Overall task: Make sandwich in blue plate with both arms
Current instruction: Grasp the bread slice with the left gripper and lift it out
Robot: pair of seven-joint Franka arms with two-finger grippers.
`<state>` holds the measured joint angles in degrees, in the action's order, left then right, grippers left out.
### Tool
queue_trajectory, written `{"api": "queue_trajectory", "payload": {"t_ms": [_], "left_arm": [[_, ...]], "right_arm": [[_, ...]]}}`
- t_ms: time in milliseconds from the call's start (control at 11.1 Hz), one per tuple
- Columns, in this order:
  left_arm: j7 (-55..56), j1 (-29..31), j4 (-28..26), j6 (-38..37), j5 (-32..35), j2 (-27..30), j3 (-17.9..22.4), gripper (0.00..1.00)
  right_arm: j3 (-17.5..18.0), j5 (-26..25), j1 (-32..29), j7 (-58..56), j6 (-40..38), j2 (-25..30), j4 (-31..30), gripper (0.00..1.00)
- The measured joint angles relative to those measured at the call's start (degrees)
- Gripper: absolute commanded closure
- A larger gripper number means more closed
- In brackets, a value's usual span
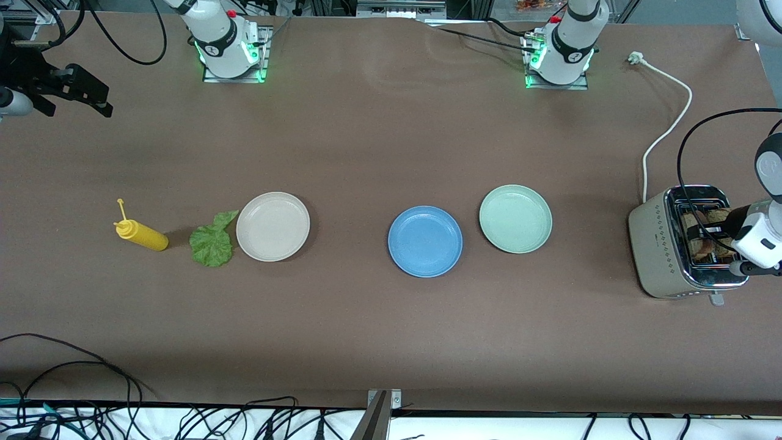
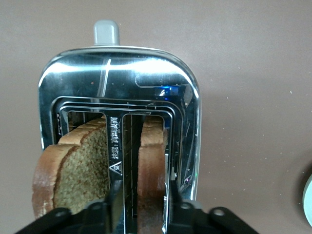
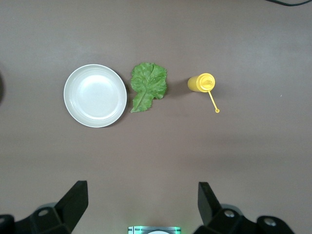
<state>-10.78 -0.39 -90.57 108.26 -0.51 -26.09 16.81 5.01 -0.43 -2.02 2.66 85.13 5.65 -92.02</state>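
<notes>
1. The left gripper (image 2: 144,214) stood over the toaster (image 1: 657,244), its fingers either side of one bread slice (image 2: 150,170); whether they gripped it could not be told.
2. The right gripper (image 3: 141,204) waited, spread wide.
3. The blue plate (image 1: 425,241) lay between the other plates.

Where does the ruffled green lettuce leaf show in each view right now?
Front view: ruffled green lettuce leaf on the table between the cream-white round plate and the yellow squeeze bottle.
Left wrist view: not in it.
Right wrist view: lettuce leaf, again between plate and bottle.
Shared landmark: the cream-white plate.
</notes>
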Motion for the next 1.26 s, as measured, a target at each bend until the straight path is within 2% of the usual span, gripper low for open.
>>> {"api": "queue_trajectory", "payload": {"t_ms": [539,899,1258], "left_arm": [[0.05,0.05,0.31,0.00,0.00,0.02,-0.01,1.00],[0.05,-0.30,2.80,-0.40,0.00,0.46,-0.02,1.00],[0.01,-0.78,4.36,-2.15,0.00,4.58,-0.07,1.00]], "right_arm": [[0.00,0.00,0.00,0.00,0.00,0.00,0.00,0.00],[0.00,0.00,0.00,0.00,-0.03,-0.01,0.00,0.00],[0.00,0.00,0.00,0.00,-0.04,-0.03,0.00,0.00]]}}
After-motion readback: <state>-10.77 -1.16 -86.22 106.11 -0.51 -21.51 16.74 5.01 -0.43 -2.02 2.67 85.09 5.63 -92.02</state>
